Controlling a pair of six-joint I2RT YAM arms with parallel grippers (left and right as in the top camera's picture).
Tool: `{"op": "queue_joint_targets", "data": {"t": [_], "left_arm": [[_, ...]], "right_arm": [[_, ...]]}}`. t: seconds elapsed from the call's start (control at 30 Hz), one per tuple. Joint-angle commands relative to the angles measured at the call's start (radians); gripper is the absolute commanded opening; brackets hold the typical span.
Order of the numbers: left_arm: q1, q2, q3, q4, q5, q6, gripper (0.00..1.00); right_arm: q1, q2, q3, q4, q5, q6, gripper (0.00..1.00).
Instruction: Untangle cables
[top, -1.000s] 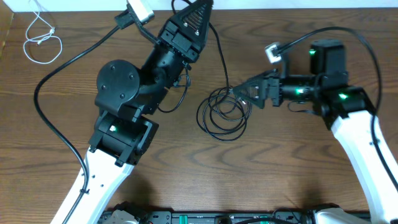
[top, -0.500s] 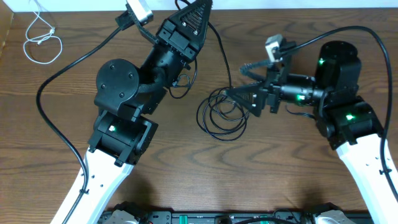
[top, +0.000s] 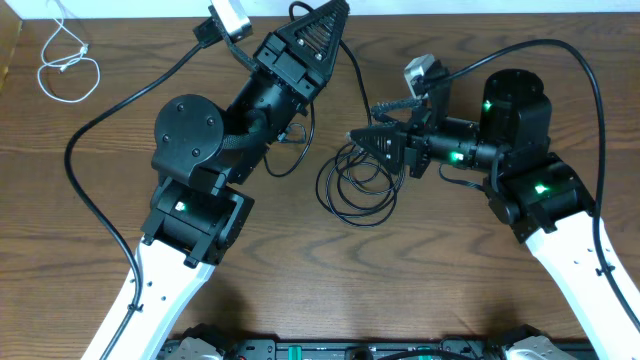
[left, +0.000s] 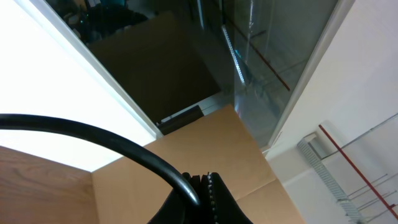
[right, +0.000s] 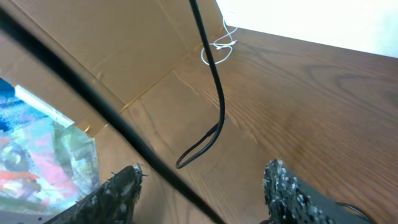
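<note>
In the overhead view, the white cable (top: 65, 65) lies in loose loops at the upper left of the table (top: 300, 300), well apart from both arms. The left gripper (top: 330, 15) sits at top centre, raised. In the left wrist view its jaws (left: 208, 183) are pressed together on a black cable (left: 124, 146). In the overhead view this strand (top: 355, 75) curves downward to the black coil (top: 355, 190) at frame centre. The right gripper (top: 362, 143) is just right of centre, over the coil's upper edge, tips pointing left. In the right wrist view its fingers (right: 127, 190) stand apart, jaws open, and a dark strand crosses between them ungripped.
</note>
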Motion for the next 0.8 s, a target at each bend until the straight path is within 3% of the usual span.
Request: {"op": "queue_joint_targets", "data": {"t": [0.0, 0.17, 0.4, 0.53, 0.77], "left_arm": [[0.002, -0.013, 0.013, 0.008, 0.02, -0.022, 0.07], [0.002, -0.013, 0.013, 0.007, 0.024, -0.021, 0.08], [0.003, -0.013, 0.013, -0.027, 0.014, -0.007, 0.07], [0.003, -0.013, 0.013, -0.078, -0.014, 0.08, 0.08], [0.046, -0.013, 0.013, -0.342, -0.199, 0.181, 0.08]], "right_arm": [[0.006, 0.017, 0.002, 0.003, 0.019, -0.023, 0.6], [0.006, 0.027, 0.002, 0.008, 0.019, -0.023, 0.43], [0.008, 0.024, 0.002, 0.011, 0.019, 0.019, 0.01], [0.008, 0.021, 0.002, 0.01, 0.018, 0.072, 0.01], [0.006, 0.007, 0.002, -0.024, 0.008, 0.087, 0.01]]}}
